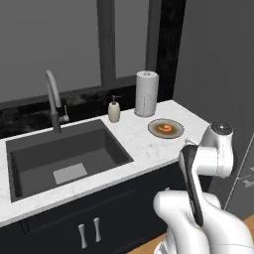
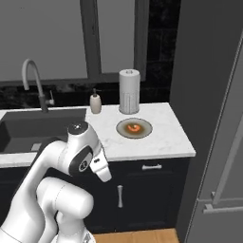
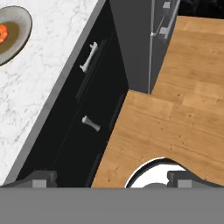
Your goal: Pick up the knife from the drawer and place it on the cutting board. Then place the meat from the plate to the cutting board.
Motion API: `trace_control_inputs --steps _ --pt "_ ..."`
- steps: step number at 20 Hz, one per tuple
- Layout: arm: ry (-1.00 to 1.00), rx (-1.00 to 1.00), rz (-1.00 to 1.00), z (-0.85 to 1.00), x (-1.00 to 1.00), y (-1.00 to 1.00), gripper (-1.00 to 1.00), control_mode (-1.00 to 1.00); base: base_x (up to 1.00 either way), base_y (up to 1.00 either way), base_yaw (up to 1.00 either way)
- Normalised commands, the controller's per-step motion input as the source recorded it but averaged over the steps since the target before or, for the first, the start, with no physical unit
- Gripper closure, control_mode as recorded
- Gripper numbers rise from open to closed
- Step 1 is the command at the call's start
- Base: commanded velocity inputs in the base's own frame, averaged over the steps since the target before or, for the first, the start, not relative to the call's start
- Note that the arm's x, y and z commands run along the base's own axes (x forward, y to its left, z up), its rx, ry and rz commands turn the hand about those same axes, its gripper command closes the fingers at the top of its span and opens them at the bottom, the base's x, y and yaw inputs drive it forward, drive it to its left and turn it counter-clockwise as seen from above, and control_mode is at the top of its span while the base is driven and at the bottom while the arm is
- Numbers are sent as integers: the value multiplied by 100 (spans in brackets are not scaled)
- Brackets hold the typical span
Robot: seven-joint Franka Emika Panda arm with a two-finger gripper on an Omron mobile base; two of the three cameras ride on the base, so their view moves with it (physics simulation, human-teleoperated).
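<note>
1. The meat, a small curved orange-red piece [image 1: 166,129], lies in the middle of a round grey-brown plate [image 1: 176,131] on the white marble counter [image 1: 139,144], to the right of the sink. In the right base view the same piece [image 2: 135,127] sits on the plate [image 2: 145,127] near the counter's right end; in the hand view its edge [image 3: 2,31] shows at the top left corner.
2. The matte black drawer with a small silver bar handle [image 2: 152,167] is below the counter, under the plate, and is shut. In the hand view its handle [image 3: 89,56] shows on the black front just under the counter's edge.
3. Behind the plate stands a white paper-towel roll [image 1: 147,93], and left of it a small beige soap dispenser [image 1: 114,109].
4. Further left is the dark rectangular sink [image 1: 64,156] with a curved grey tap [image 1: 53,99].
5. The two-finger gripper [image 3: 111,179] hangs in front of the black cabinets over the wooden floor [image 3: 175,113], its fingertips [image 3: 39,178] spread wide and nothing between them.
6. A tall grey refrigerator [image 2: 218,118] stands to the right of the counter.
</note>
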Motion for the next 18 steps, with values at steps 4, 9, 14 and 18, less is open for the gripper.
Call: trace_control_inputs --steps 4,9,14,18 --pt "0 0 0 0 0 0 -100 100 41 -20 26" --pt "0 0 0 0 0 0 -100 100 46 -23 29" --pt "0 0 0 0 0 0 -100 100 42 -45 29" --pt "0 0 0 0 0 0 -100 100 34 -42 26"
